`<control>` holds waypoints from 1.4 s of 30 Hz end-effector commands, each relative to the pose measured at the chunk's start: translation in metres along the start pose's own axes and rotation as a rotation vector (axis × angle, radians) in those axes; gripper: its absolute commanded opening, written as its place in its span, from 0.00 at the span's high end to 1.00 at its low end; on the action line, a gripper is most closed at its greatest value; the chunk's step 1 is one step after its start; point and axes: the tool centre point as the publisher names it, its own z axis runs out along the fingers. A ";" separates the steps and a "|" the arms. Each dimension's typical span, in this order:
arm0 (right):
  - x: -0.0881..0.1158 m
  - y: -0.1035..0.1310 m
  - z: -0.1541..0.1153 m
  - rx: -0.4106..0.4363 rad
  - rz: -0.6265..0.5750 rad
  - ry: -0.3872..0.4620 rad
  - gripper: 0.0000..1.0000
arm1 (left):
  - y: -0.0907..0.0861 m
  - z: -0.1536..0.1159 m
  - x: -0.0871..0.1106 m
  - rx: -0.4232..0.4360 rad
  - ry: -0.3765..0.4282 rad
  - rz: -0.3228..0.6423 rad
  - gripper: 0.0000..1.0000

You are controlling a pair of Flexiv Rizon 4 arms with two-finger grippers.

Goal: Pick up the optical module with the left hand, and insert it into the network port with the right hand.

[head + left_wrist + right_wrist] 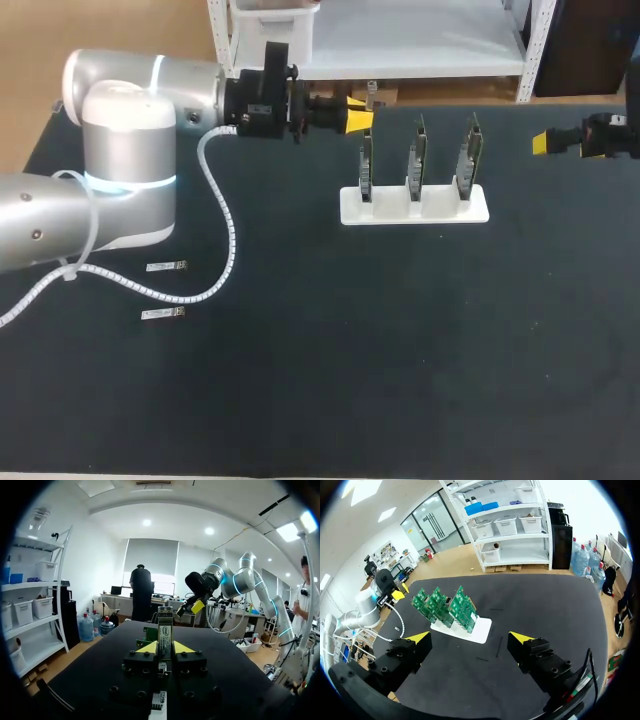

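The table (pixel 400 360) is covered in a dark, matte mat, and on it a flat white stand (pixel 415 206) holds three green circuit boards (pixel 415 160) upright in a row, thin and edge-on in the head view; their ports are too small to make out. The left arm (pixel 120 150), smooth silver and wrapped by a white spiral cable sleeve (pixel 225 240), comes in from the left. The left gripper (pixel 165 648) is clenched on the optical module (pixel 165 629), a slim metal bar with a printed label, which stands upright between the two yellow wedge-shaped tips and rises above them. In the head view that gripper (pixel 358 118) hangs just beside the leftmost board, apart from it. The right gripper (pixel 470 639) is spread wide with nothing between its black, bolted fingers (pixel 530 650); the boards and stand lie ahead of it, well apart. In the head view it (pixel 548 143) hangs at the table's right side, to the right of the stand. Two more modules (pixel 166 266), small and silvery, lie flat on the mat near the left arm's base.
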 end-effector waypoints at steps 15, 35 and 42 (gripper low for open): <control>0.000 0.000 0.000 0.000 0.000 0.000 0.00 | 0.002 0.001 0.005 -0.015 -0.004 -0.013 1.00; -0.047 0.000 0.000 -0.167 -0.213 -0.018 0.00 | 0.002 0.001 0.005 -0.015 -0.004 -0.013 1.00; -0.078 0.022 0.014 -0.340 -0.522 0.048 0.00 | 0.002 0.001 0.005 -0.015 -0.004 -0.013 1.00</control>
